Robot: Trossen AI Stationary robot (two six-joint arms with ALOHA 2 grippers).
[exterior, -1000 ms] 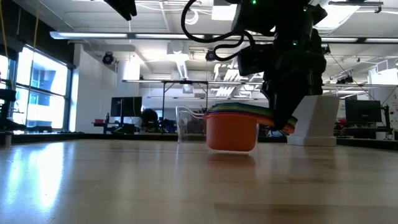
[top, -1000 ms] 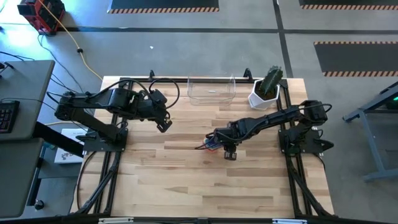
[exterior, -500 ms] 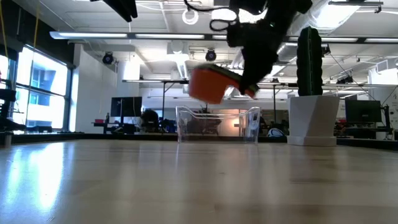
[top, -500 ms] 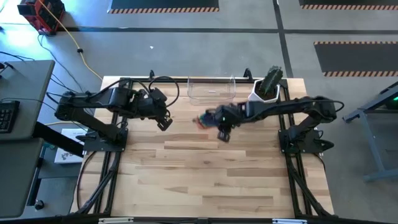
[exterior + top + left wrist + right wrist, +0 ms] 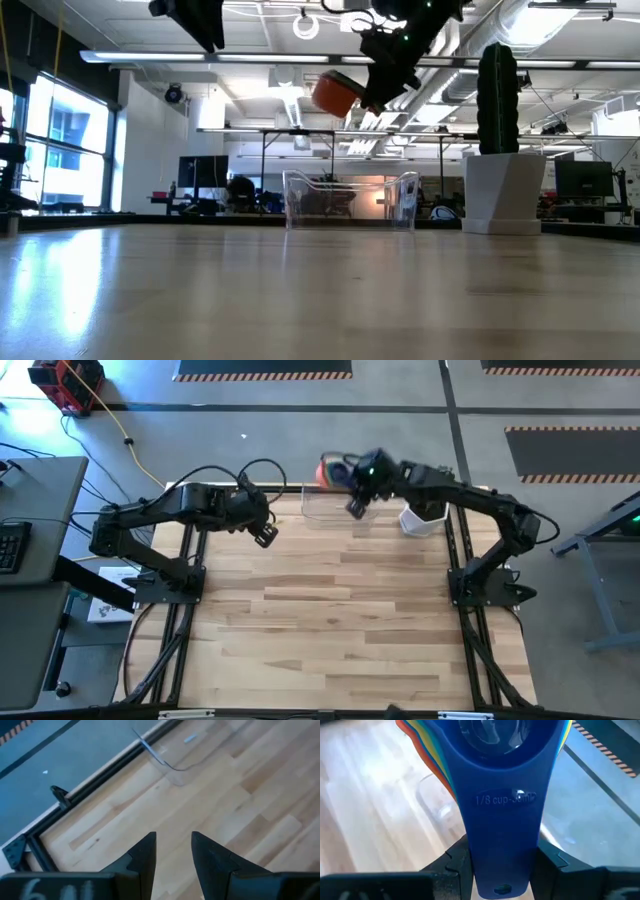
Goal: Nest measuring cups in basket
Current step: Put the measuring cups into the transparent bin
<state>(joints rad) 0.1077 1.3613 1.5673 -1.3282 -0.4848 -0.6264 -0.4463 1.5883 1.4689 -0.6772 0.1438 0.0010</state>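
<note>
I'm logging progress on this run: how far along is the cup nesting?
Done: the measuring cups are nested in one stack. In hand: the right gripper holds the stack by its handles, raised over the basket. Left: lowering it into the empty basket. The left gripper waits open over the table.

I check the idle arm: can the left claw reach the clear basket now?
Probably yes: the open left claw hovers beside the basket, bare wood between. The right claw holds the nested cups above it.

I am holding the nested measuring cups (image 5: 335, 94) (orange one outermost) in my right gripper (image 5: 372, 97), high above the clear basket (image 5: 350, 201).
</note>
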